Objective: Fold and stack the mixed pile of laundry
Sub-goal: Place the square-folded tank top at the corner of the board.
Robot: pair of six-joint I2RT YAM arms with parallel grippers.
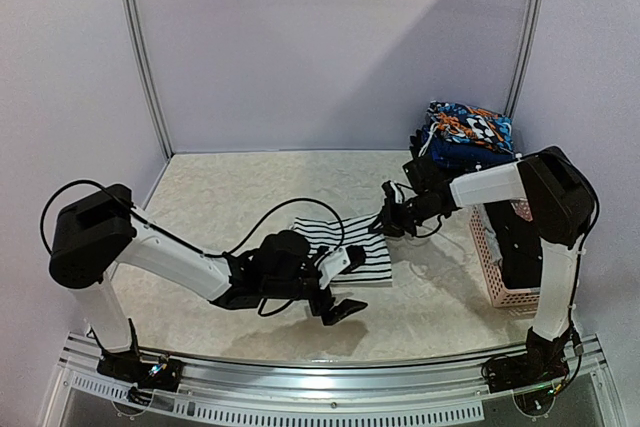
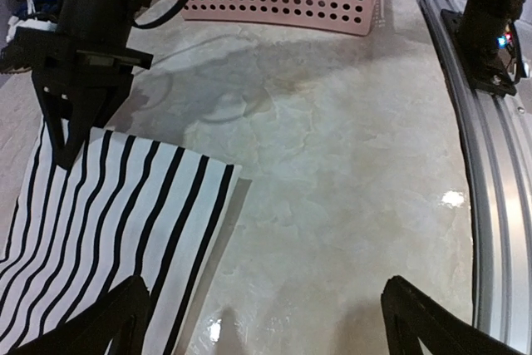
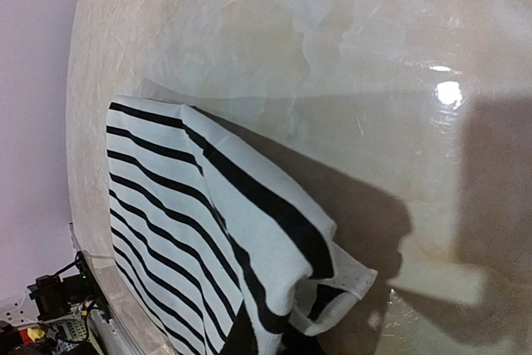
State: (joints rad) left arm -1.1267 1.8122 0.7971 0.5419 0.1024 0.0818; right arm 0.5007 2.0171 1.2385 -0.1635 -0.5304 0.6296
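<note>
Top external: striped cloth lies mid-table as a flat rectangle, between the two arms.

Right wrist view: one corner of the cloth is pulled up off the table and bunched toward the bottom edge of the frame. The rest lies flat, with a shadow under the raised fold.

Right gripper sits at the cloth's far right corner. From the left wrist, its dark fingers are together and point down onto the cloth edge, pinching that corner.

Left gripper hangs low just off the cloth's near right corner. Its fingers are wide apart, with the cloth's edge and bare table between them.

Pink basket stands at the right edge of the table, near the right arm's base. A stack of folded garments, blue-and-orange print on top, sits just behind the basket.
</note>
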